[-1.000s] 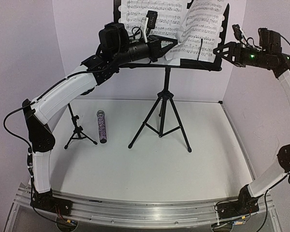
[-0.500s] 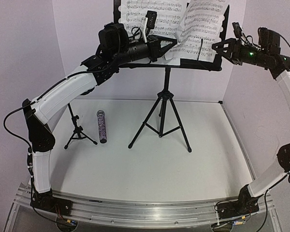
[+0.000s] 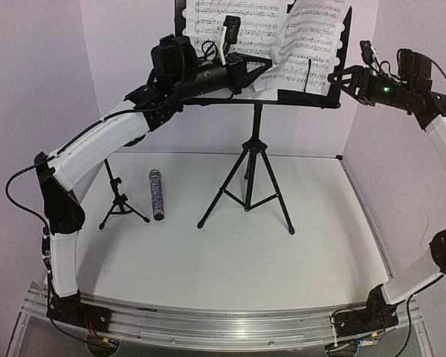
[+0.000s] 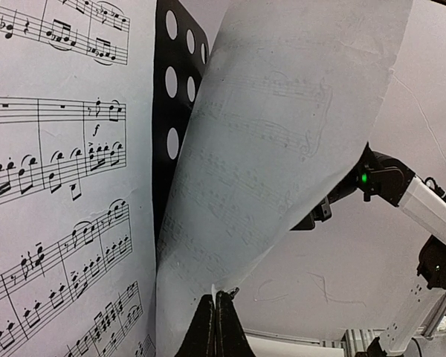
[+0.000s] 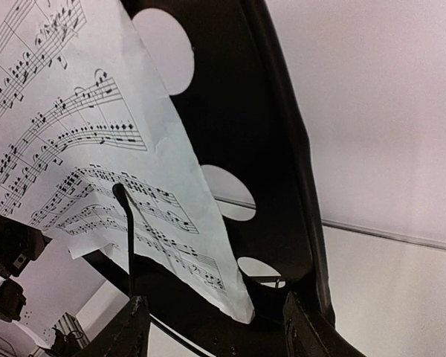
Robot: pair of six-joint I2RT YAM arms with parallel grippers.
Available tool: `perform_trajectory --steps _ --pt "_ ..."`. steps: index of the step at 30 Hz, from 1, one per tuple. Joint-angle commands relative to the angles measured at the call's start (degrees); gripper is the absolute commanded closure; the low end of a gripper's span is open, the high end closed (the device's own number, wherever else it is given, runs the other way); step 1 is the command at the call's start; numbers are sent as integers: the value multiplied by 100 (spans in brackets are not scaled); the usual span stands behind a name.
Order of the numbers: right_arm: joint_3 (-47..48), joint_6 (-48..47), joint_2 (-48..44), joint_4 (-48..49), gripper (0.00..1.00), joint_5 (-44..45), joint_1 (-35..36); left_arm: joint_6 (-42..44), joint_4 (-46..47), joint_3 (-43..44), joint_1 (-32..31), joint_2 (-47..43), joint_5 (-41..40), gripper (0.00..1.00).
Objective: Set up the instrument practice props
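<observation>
The black music stand's perforated desk [image 3: 320, 100] stands high at the back on its tripod [image 3: 249, 186]. The left music sheet [image 3: 234, 22] lies flat on it. The right music sheet [image 3: 312, 41] curls away from the desk [image 4: 171, 97]. My left gripper [image 3: 267, 65] [image 4: 215, 309] is shut on that sheet's [image 4: 282, 149] lower corner. My right gripper [image 3: 343, 74] [image 5: 219, 327] stands open at the desk's right edge [image 5: 267, 126], with the sheet's other lower corner [image 5: 234, 294] between its fingers, untouched. The glittery microphone [image 3: 157, 195] lies on the table beside the small mic stand [image 3: 119, 201].
A thin wire page holder [image 5: 126, 230] rises from the desk's ledge in front of the right sheet. White walls close the table at the back and on both sides. A metal rail [image 3: 223, 327] runs along the near edge.
My right gripper pushed in toward the desk's right edge, then eased back a little, its jaws slightly narrower. The right sheet shifted a little. The left arm has not moved.
</observation>
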Motion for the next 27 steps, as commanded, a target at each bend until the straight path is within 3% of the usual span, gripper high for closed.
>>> perform_trajectory --steps 1,15,23,27 --pt "87 -54 -21 343 43 -7 -6 20 88 84 63 61 43 100" --pt "513 223 389 565 57 -417 7 24 91 75 62 64 43 100" --pt "465 194 329 584 92 -324 16 10 91 67 67 70 51 100" --pt "367 173 251 579 100 -262 13 -10 105 60 63 70 52 100"
